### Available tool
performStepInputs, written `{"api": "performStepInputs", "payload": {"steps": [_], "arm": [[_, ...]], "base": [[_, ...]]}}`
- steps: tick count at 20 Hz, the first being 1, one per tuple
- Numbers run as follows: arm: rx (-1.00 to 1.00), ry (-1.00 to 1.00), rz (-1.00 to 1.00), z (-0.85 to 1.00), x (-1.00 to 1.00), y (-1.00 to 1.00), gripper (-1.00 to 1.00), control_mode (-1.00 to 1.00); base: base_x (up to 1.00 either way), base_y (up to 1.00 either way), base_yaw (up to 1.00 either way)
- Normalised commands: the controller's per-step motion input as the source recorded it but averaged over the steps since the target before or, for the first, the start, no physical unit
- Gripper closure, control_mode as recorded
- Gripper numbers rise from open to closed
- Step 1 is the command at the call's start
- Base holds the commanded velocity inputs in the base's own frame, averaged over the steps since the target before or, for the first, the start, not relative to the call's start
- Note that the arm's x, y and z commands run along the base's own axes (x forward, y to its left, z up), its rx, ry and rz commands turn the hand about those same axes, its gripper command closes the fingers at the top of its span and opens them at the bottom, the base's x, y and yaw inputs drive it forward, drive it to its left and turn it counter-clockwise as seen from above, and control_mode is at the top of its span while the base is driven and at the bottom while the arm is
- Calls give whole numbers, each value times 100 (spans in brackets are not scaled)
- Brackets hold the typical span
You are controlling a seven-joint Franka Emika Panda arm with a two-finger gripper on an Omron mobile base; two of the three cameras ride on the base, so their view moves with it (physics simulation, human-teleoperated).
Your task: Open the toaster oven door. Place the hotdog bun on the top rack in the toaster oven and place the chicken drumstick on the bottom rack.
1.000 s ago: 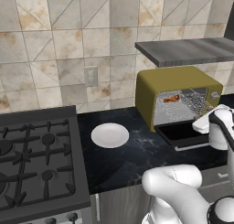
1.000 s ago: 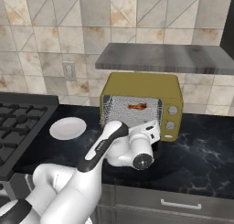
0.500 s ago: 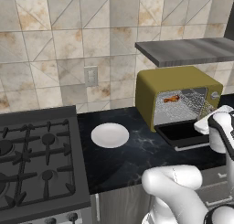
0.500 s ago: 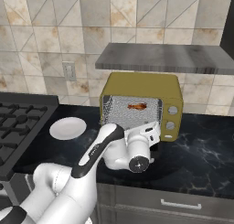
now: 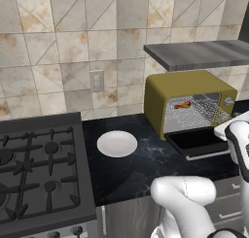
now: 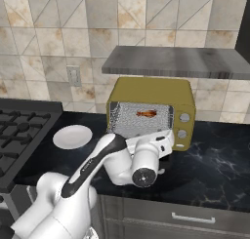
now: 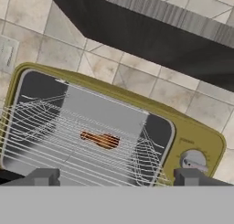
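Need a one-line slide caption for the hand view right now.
Open gripper faces the toaster oven, a reddish-brown food piece lying on its wire rack.

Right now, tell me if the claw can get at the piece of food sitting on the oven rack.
Probably yes. The toaster oven door lies folded down flat, the cavity of the toaster oven is open to the front, and the open claw faces the orange-brown food with nothing between them; only the wire rack beneath could crowd the fingers.
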Motion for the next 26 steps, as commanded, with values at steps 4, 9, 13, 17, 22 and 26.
{"api": "performStepInputs", "payload": {"steps": [4,9,13,17,22,26], "arm": [[8,14,-6,34,-43,-3,-100,-100],[8,34,-11,34,-39,-1,-100,-100],[7,36,-11,27,-36,-8,-100,-100],[14,38,-16,26,-40,-12,-100,-100],[24,40,-24,31,-34,-2,-100,-100],[22,35,-25,27,-29,0,-100,-100]], "base": [[0,0,0],[0,0,0],[0,0,0],[0,0,0],[0,0,0],[0,0,0]]}}
